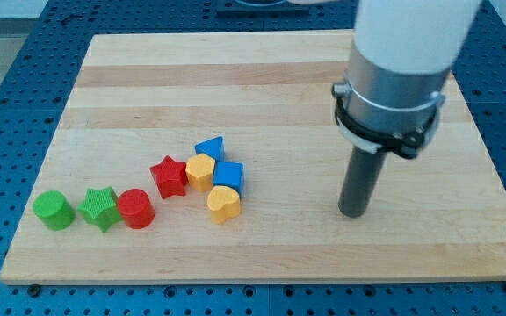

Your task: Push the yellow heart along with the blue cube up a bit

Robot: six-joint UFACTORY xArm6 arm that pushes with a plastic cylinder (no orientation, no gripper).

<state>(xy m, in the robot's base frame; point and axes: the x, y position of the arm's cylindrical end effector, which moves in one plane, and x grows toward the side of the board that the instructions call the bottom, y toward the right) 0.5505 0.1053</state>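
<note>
The yellow heart [223, 204] lies on the wooden board [262, 79], left of centre toward the view's bottom. The blue cube [229, 175] sits just above it, touching it. My tip [352, 212] rests on the board well to the view's right of both blocks, about level with the yellow heart, with bare board between. It touches no block.
A yellow hexagon-like block [200, 171] and a blue triangular block [210, 148] sit against the blue cube's left and top. A red star [169, 176], a red cylinder [135, 209], a green star [100, 208] and a green cylinder [54, 211] trail to the view's left.
</note>
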